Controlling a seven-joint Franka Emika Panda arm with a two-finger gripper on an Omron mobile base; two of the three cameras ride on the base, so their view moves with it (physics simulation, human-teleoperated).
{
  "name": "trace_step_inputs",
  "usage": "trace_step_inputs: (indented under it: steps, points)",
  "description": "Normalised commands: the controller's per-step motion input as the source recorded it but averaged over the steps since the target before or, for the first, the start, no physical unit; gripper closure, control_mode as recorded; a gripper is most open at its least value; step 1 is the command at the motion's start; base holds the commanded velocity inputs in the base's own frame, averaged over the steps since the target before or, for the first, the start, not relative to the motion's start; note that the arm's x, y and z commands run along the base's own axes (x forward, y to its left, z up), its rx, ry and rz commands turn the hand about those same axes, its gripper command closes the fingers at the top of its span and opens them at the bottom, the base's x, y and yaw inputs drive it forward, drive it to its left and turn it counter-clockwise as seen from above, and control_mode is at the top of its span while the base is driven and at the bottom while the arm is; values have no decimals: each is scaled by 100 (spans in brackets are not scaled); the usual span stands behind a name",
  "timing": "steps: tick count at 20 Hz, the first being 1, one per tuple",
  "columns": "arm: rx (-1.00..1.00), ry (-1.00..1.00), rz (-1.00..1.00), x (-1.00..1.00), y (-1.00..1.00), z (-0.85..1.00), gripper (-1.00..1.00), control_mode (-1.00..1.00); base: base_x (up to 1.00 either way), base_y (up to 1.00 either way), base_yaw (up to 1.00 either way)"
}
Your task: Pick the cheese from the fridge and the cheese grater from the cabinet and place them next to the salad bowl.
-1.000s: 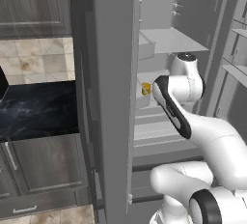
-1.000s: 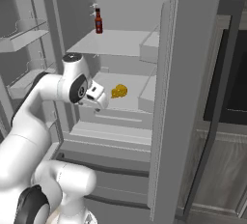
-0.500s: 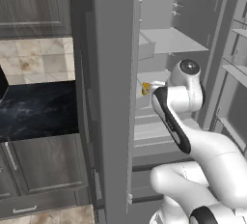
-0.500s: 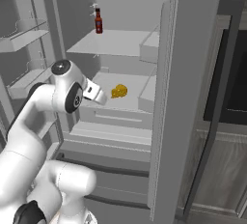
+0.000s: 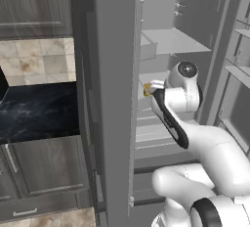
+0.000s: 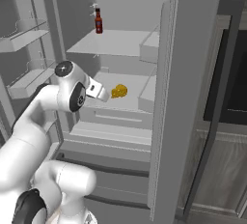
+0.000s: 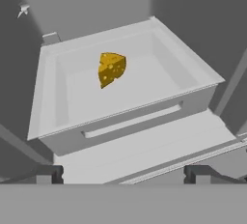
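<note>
The fridge (image 6: pixel 193 73), a tall grey appliance with a pale grey interior, occupies the centre and right of the right base view, its door edge running down the middle of the left base view and its inner shelves stepping down from the top of the frame. To the left of it in the left base view stand dark wood-grain cupboards (image 5: pixel 34 1) at upper left and lower left, with a beige tiled wall (image 5: pixel 39 62) and a black marbled counter (image 5: pixel 39 111) between them. The white arm (image 6: pixel 29 136) rises from the lower left of the right base view and bends toward the open compartment at mid-height. In the hand view a shallow pale grey drawer (image 7: pixel 193 68) fills the centre of the frame, its front wall bearing a long recessed grip. The gripper (image 7: pixel 125 175) sits at the bottom edge of the hand view, its two dark fingertips (image 7: pixel 48 174) spread wide apart with nothing between them (near the cheese but not touching it). A small dark bottle (image 6: pixel 98 21) stands on the upper shelf, at upper centre-left of the right base view. The cheese (image 7: pixel 112 68), a yellow-orange wedge, lies inside the drawer toward its back, upper centre of the hand view, and appears just right of the gripper in the right base view.
</note>
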Motion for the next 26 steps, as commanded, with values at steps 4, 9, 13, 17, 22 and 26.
trace_step_inputs:
  steps: [4, 9, 13, 17, 22, 26]
  points:
    - [0, 1, 0, 48, 0, -1, -100, -100, 0, 0, 0]
    - [0, 0, 0, 33, 0, -15, -100, -100, 0, 0, 0]
    - [0, -10, 0, 32, 0, -21, -100, -100, 0, 0, 0]
    - [0, -2, 0, 35, 0, -7, -100, -100, 0, 0, 0]
    - [0, 0, 0, 43, 0, -2, -100, -100, 0, 0, 0]
    - [0, 0, 0, 47, 0, -4, -100, -100, 0, 0, 0]
